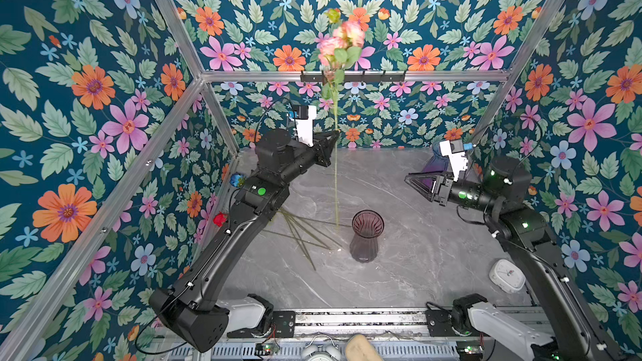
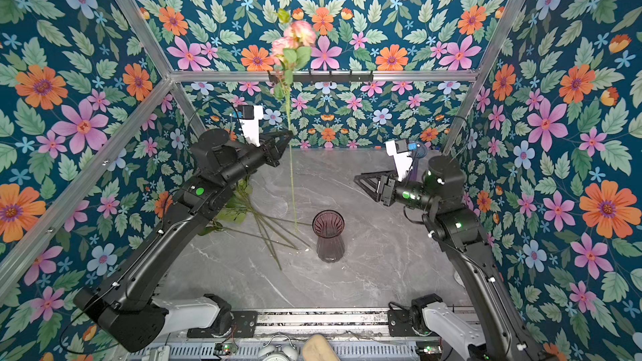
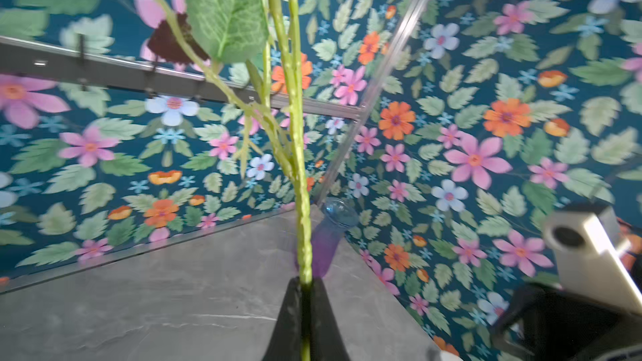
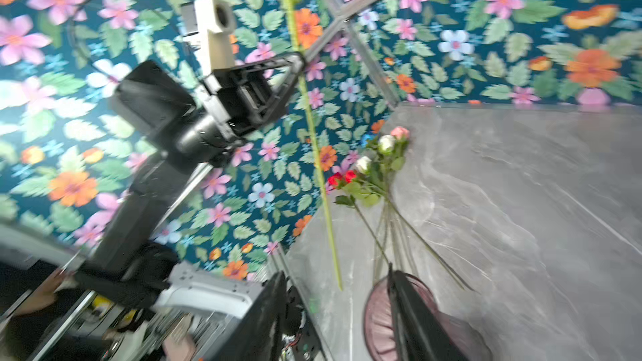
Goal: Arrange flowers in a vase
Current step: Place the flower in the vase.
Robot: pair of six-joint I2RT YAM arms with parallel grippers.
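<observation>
My left gripper (image 1: 336, 133) (image 2: 290, 132) (image 3: 305, 283) is raised high and shut on the thin green stem (image 3: 298, 154) of a flower with pink-peach blooms (image 1: 342, 41) (image 2: 295, 38). The stem hangs straight down, and its lower end (image 4: 338, 279) hovers just left of the mouth of the dark ribbed vase (image 1: 367, 234) (image 2: 328, 234) (image 4: 378, 314). More flowers (image 2: 267, 234) (image 4: 375, 164) lie on the table by the left wall, partly under my left arm. My right gripper (image 1: 410, 179) (image 2: 357, 177) (image 4: 334, 272) hangs open and empty, above and right of the vase.
A blue-purple glass vase (image 1: 434, 161) (image 3: 333, 230) stands in the back right corner behind my right arm. A white round clock (image 1: 506, 276) lies by the right wall. A hook rail (image 1: 352, 76) crosses the back wall. An alarm clock (image 1: 319, 349) sits below the front rail.
</observation>
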